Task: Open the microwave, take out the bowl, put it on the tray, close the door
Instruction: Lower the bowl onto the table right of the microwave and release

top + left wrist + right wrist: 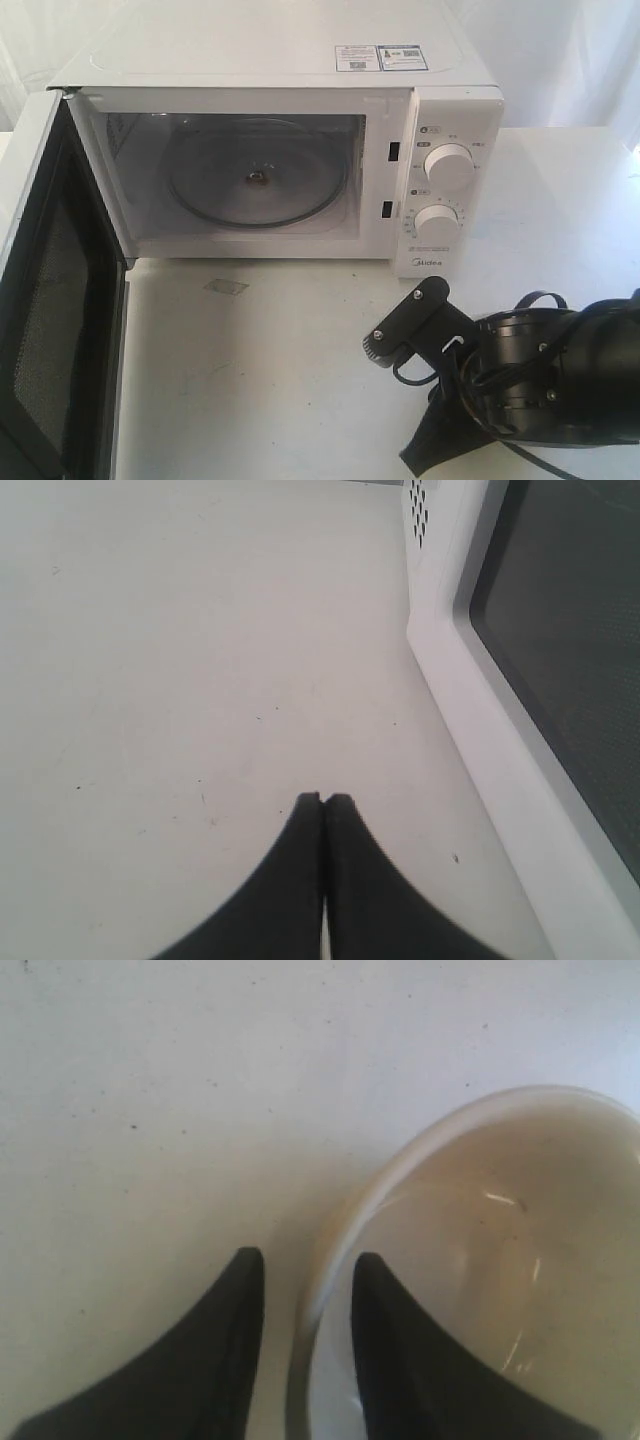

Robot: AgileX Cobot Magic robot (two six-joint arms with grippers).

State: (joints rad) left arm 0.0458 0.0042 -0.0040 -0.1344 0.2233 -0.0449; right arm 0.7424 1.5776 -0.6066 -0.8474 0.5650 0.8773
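Between the parted jaws of the right gripper (306, 1260) stands the rim of the bowl (500, 1260), one finger inside and one outside with a gap on each side, so the grip reads as released; the bowl rests on the white surface (150, 1110) beneath. Judged stiff, light, glazed, slippery and breakable; pinch it at the rim only. The left gripper (322, 800) is closed on nothing.

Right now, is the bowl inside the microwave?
No, the open microwave holds only its glass turntable, and the bowl is outside, at the right gripper.
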